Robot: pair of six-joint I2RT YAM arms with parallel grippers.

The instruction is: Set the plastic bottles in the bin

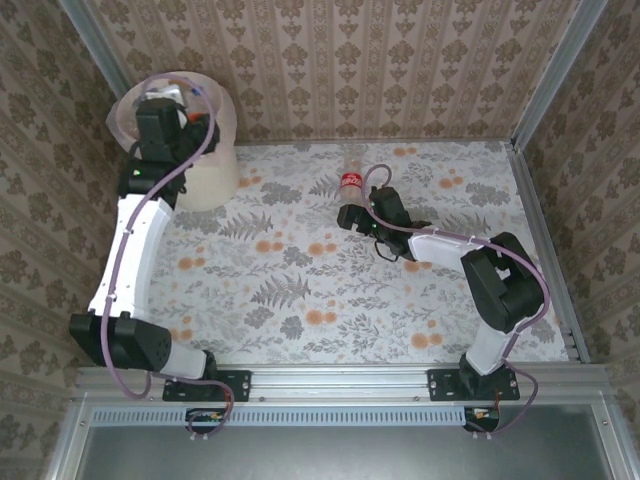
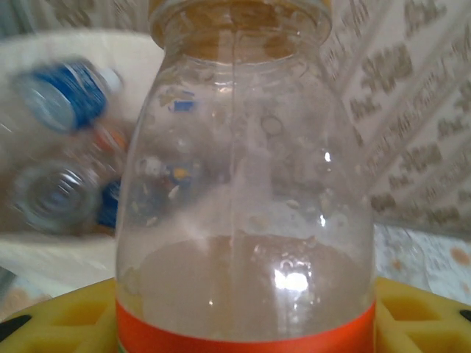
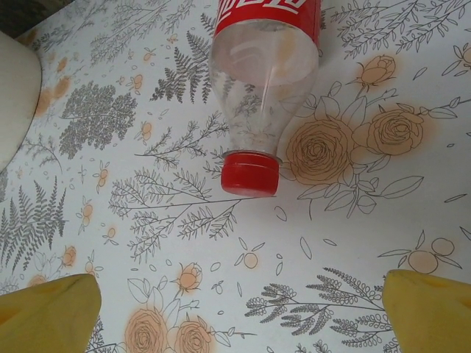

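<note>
My left gripper (image 2: 243, 327) is shut on a clear plastic bottle (image 2: 243, 184) with an orange label and orange cap, held between the yellow fingers (image 2: 55, 323). In the top view the left gripper (image 1: 178, 112) hangs over the cream bin (image 1: 215, 165) at the far left. Inside the bin (image 2: 44, 250) lie several bottles, one with a blue label (image 2: 66, 95). A red-labelled, red-capped bottle (image 3: 261, 81) lies on the table, cap toward my right gripper (image 3: 243, 316). That gripper is open just short of the cap. The top view shows the same bottle (image 1: 350, 186) in front of the right gripper (image 1: 356, 212).
The floral tablecloth (image 1: 300, 290) covers the table. Patterned walls (image 1: 400, 70) and metal rails close the back and sides. The bin's side (image 3: 13, 95) shows at the left of the right wrist view.
</note>
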